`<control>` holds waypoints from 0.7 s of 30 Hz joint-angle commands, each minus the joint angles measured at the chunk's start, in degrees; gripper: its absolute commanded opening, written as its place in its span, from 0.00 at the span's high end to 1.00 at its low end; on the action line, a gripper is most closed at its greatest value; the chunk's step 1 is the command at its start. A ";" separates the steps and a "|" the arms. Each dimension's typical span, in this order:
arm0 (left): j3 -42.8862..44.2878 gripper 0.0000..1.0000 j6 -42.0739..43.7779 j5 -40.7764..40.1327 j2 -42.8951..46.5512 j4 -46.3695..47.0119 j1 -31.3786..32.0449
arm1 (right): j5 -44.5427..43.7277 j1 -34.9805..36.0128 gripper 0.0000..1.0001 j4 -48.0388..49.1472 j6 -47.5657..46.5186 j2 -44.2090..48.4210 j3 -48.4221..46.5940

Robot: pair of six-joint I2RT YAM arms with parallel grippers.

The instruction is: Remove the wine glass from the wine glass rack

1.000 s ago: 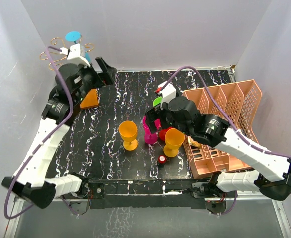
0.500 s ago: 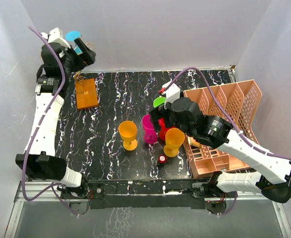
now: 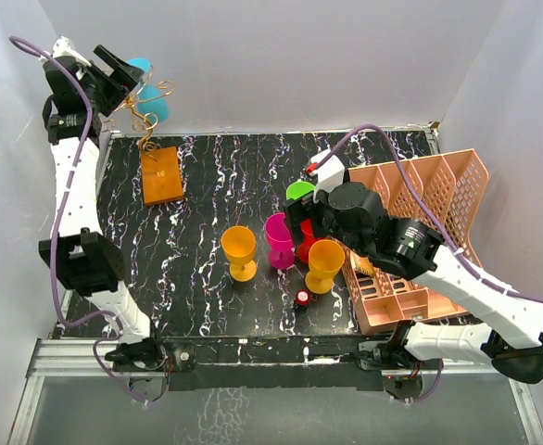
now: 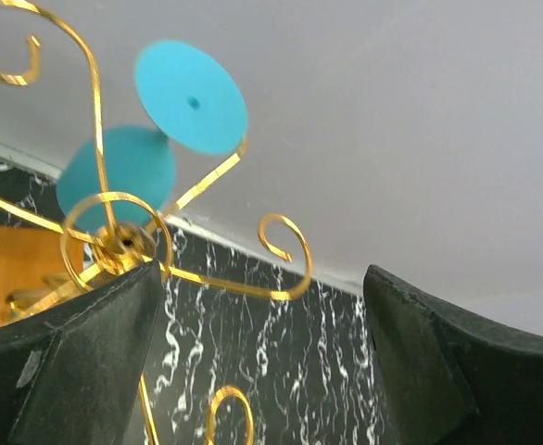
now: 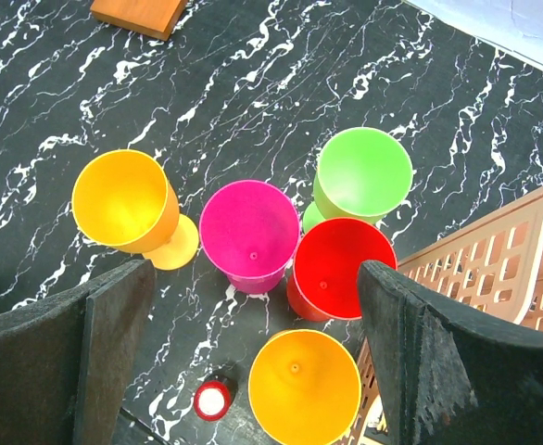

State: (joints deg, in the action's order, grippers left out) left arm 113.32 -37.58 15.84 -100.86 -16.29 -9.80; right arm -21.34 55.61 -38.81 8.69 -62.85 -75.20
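Observation:
A turquoise wine glass [image 4: 116, 176] hangs upside down on the wine glass rack [image 4: 207, 283], its round foot uppermost between the gold wire arms. The rack's orange-brown block base [image 3: 160, 174] sits at the table's back left. My left gripper [image 4: 262, 352] is open, level with the rack's top. A curled gold arm lies between its fingers, and the glass is up and to the left, beyond the left finger [image 4: 77, 362]. From above, the left gripper [image 3: 126, 76] is just left of the glass [image 3: 157, 105]. My right gripper [image 5: 258, 315] hangs open and empty over a cluster of cups.
Under the right gripper stand a yellow goblet [image 5: 123, 199], a pink cup [image 5: 250, 232], a green cup [image 5: 364, 171], a red cup [image 5: 344, 267] and an orange cup [image 5: 304, 385], beside a small red cap [image 5: 213, 400]. A salmon-pink lattice basket [image 3: 420, 232] fills the right side.
My left arm has swung back from over the rack's base to the back-left corner, bringing its gripper beside the hanging glass. The right arm has shifted only slightly.

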 commanded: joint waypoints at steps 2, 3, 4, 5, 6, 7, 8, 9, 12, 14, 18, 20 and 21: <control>10.50 0.16 -3.57 0.62 -5.93 -0.64 -2.04 | -1.09 -0.34 0.00 3.21 0.29 1.51 -0.28; 12.31 0.17 -3.97 0.48 -7.30 -1.07 -2.14 | -1.01 -0.39 0.00 3.13 0.43 1.43 -0.26; 14.09 0.19 -4.30 0.40 -8.62 -1.30 -2.23 | -0.84 -0.34 0.00 3.16 0.57 1.37 -0.29; 15.92 0.21 -4.34 0.08 -9.91 -1.55 -2.24 | -0.67 -0.38 0.00 3.17 0.67 1.27 -0.25; 17.44 0.24 -4.38 -0.63 -11.11 -2.15 -2.24 | -0.56 -0.34 0.00 3.17 0.82 1.25 -0.24; 18.67 0.26 -4.65 -1.52 -11.98 -2.16 -2.24 | -0.47 -0.33 0.00 3.16 0.93 1.28 -0.14; 19.19 0.28 -5.00 -2.08 -12.66 -1.60 -2.25 | -0.33 -0.41 0.00 3.16 1.09 1.31 -0.08; 19.41 0.29 -5.41 -2.31 -13.34 -0.92 -2.32 | -0.22 -0.34 0.00 3.05 1.25 1.35 -0.01; 21.77 0.37 -6.78 -2.59 -15.99 -0.45 -2.35 | 0.02 -0.40 0.00 3.08 1.63 1.63 0.33; 23.82 0.42 -7.54 -1.94 -18.38 -0.40 -2.30 | 0.08 -0.34 0.00 3.08 1.85 1.84 0.43; 26.07 0.47 -8.80 -1.72 -20.85 -0.07 -2.33 | -0.01 -0.38 0.00 3.20 2.16 1.97 0.56; 26.16 0.49 -8.99 -2.13 -21.42 0.00 -2.33 | 0.06 -0.44 0.00 3.21 2.41 1.95 0.60; 26.12 0.50 -9.06 -2.62 -21.64 -0.11 -2.33 | 0.07 -0.40 0.00 3.21 2.52 1.89 0.75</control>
State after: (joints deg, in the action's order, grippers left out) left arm 136.97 -45.56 13.93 -122.72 -17.54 -12.10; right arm -21.08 55.37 -38.79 10.20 -62.59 -75.11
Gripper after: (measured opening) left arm 0.517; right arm 0.998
